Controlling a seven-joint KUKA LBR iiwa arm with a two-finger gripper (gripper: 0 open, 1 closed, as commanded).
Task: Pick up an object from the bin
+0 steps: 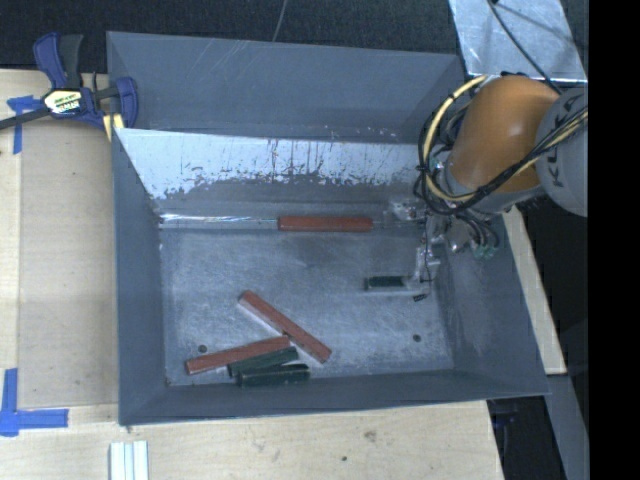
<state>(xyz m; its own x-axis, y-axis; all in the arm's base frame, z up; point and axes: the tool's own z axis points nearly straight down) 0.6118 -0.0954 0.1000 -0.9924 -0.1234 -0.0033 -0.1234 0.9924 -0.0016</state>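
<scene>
Since I cannot tell whether the gripper (424,286) is released or clenched beside the short dark bar (384,283) at the right of the bin (300,88), it should straddle that bar squarely.

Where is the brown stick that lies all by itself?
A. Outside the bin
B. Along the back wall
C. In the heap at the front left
B: the lone reddish-brown stick lies along the foot of the back wall of the bin, well apart from the heap of sticks at the front left.

One camera: above the grey bin (300,93), looking down, slightly oblique; whole bin framed; arm (510,133) enters from right.
</scene>
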